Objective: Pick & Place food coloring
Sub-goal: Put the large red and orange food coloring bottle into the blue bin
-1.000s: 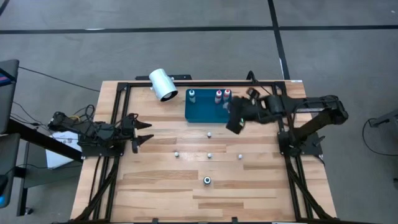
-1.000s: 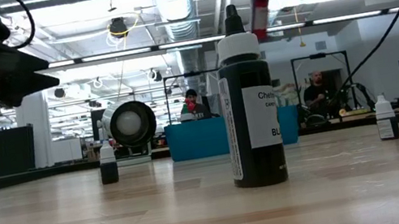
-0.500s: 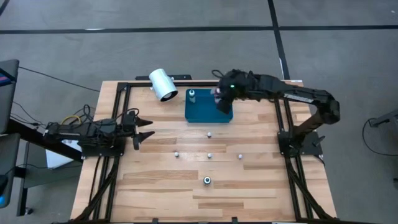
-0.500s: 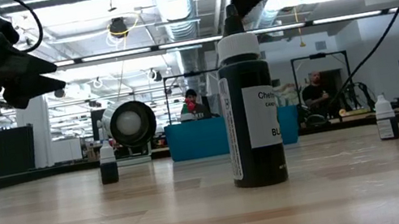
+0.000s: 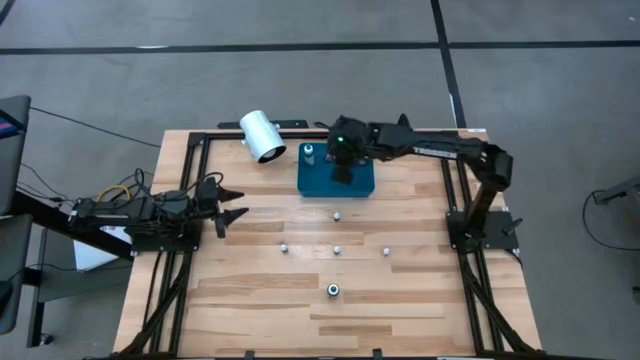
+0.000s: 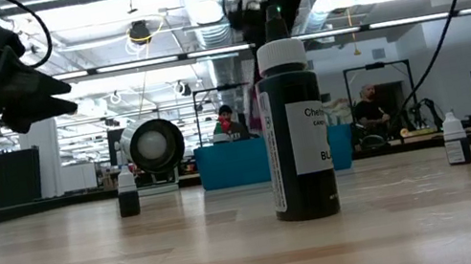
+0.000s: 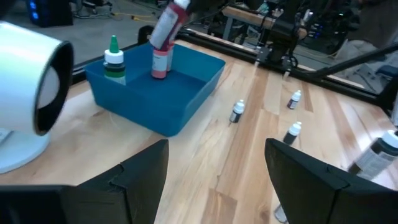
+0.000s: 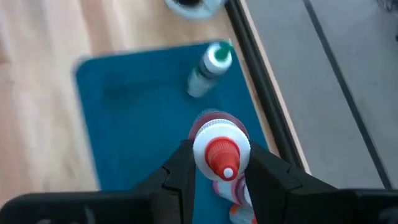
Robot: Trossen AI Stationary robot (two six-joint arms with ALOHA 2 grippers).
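High view: we see the right gripper (image 5: 341, 165) over the blue tray (image 5: 362, 187) at the table's (image 5: 260, 300) far side; left gripper (image 5: 228, 205) waits left, jaws wide.

Left wrist view: a red bottle (image 7: 169, 25) hangs tilted above the tray.

Right wrist view: jaws clamp that bottle; a green-topped bottle (image 8: 210, 68) stands inside.

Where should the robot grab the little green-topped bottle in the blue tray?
Probably by its white collar just under the green tip, coming straight down from above. The green bottle stands upright near one corner of the tray, whose walls block a sideways approach, and the collar is near its top.
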